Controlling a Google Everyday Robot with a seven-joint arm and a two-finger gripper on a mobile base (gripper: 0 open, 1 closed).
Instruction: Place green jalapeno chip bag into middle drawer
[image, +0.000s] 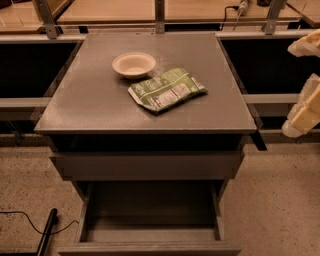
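Note:
The green jalapeno chip bag (166, 89) lies flat on the grey cabinet top (90, 100), right of centre, with its white label panel facing up. The middle drawer (150, 207) is the lower drawer; it is pulled out toward me and looks empty. The like grey drawer front (147, 165) above it is pushed in. My gripper (301, 80) is at the right edge of the view, off the cabinet's right side and apart from the bag. Its cream fingers (303, 112) stand apart with nothing between them.
A cream round bowl (134, 64) sits just behind and left of the bag. Wooden shelving with metal posts runs along the back. A black cable and a dark bar (47, 232) lie on the speckled floor at the lower left.

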